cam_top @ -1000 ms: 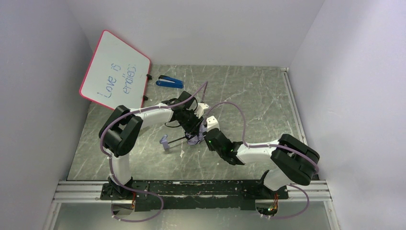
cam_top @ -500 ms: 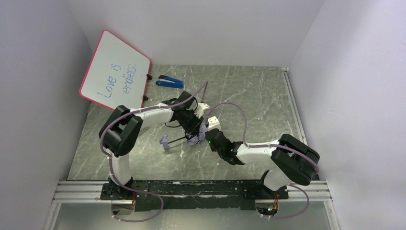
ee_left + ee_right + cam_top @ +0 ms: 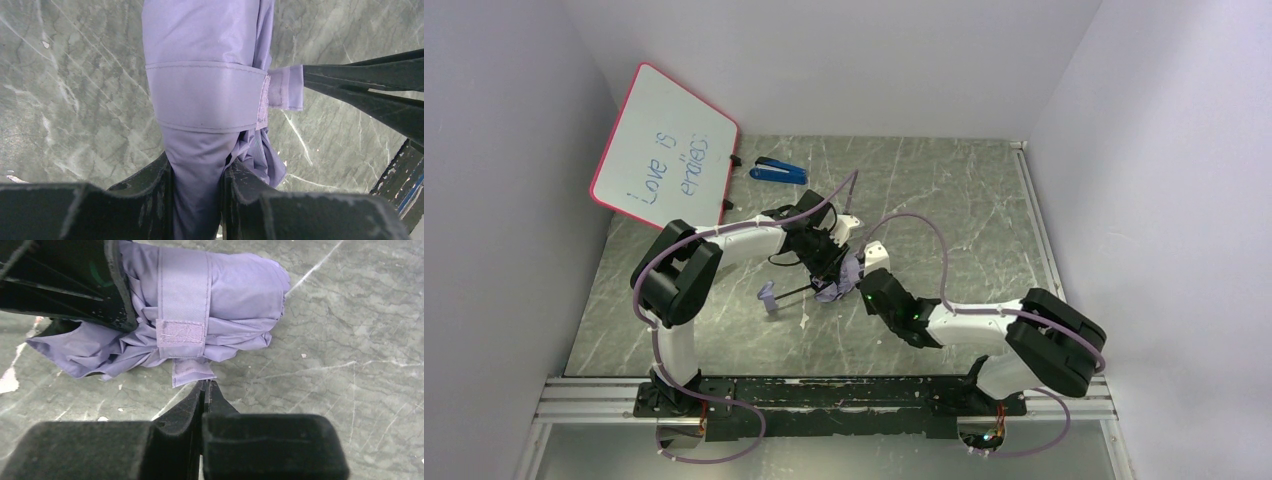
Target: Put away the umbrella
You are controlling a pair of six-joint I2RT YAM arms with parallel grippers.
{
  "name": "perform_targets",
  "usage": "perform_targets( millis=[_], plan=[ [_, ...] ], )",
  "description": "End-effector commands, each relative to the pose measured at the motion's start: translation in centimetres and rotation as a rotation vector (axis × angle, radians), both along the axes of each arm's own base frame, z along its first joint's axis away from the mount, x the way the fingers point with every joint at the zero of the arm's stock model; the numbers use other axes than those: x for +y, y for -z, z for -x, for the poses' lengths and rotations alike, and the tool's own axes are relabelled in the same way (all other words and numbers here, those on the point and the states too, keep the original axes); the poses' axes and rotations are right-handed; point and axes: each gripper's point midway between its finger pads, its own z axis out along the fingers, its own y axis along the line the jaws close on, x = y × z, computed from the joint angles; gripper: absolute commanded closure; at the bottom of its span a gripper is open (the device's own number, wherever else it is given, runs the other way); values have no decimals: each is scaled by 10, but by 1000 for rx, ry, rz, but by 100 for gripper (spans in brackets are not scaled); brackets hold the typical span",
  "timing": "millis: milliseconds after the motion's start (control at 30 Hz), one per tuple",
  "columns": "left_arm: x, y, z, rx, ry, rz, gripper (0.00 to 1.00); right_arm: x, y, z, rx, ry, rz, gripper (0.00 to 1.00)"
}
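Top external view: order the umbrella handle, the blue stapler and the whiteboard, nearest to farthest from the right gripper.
From the right gripper:
1. umbrella handle, just left of it.
2. blue stapler, at the back, left.
3. whiteboard, back left corner, leaning.

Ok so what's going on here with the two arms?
The left gripper has its jaws clamped on the folded lilac umbrella, which lies on the table with its strap wrapped around it. The right gripper, jaws shut, sits at the strap's loose tab; whether it pinches the tab is unclear.
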Motion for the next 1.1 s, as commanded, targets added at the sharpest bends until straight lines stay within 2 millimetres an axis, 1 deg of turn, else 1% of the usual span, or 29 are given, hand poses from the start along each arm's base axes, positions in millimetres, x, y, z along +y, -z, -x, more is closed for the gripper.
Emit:
perform_targets(
  millis=[0, 67, 300, 433, 500, 700, 800, 933, 1067],
  plan=[
    [30, 24, -2, 11, -65, -157, 95, 8, -15, -1, -51, -34, -70, 100],
    [29, 24, -2, 13, -63, -157, 95, 10, -15, 0, -55, -44, -77, 100],
    [29, 25, -2, 14, -62, -158, 95, 11, -5, -1, -37, -37, -65, 100],
    [30, 25, -1, 14, -60, -161, 95, 11, 1, -4, -23, -5, -54, 92],
    [31, 25, -1, 12, -61, -163, 95, 10, 3, -5, -14, 13, -51, 86],
    [31, 26, -1, 14, -61, -162, 95, 9, 8, -1, 20, 53, -100, 74],
    [31, 26, -1, 14, -62, -163, 95, 13, 11, 2, 51, 72, -151, 74],
    [30, 24, -2, 11, -61, -161, 95, 18, 14, 3, 98, 114, -236, 82],
    [30, 23, -2, 11, -59, -162, 95, 25, 14, 7, 148, 126, -358, 84]
  ],
)
